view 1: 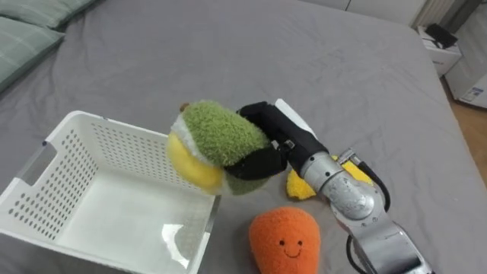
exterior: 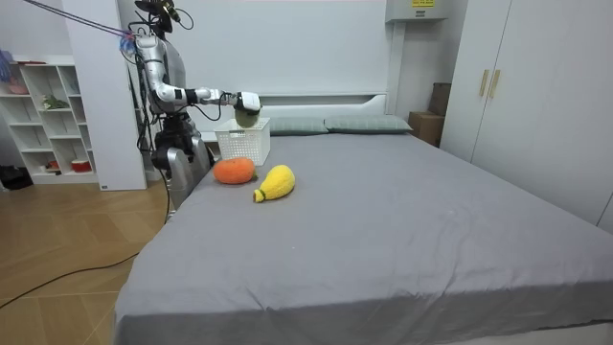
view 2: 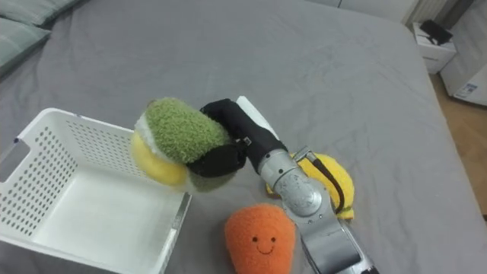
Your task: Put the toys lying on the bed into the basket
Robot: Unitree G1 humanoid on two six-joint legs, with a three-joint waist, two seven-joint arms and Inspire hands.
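Green-and-yellow plush toy (view 1: pixel 213 144) is grasped in the right hand (view 1: pixel 278 141), with the fingers curled round its near end.

Left eye view: the toy hangs above the right-hand rim of the white basket (view 1: pixel 114 125). Its long axis runs from the hand leftward toward the basket's cavity. An orange plush toy (view 1: pixel 285 240) and a yellow plush toy (view 1: pixel 298 186) lie on the bed (view 1: pixel 228 53) beside the forearm.

Right eye view: same grasp. The toy overlaps the rim, so release probably calls for a short leftward carry first.

Room view: the robot stands at the bed's side, arm outstretched over the basket.
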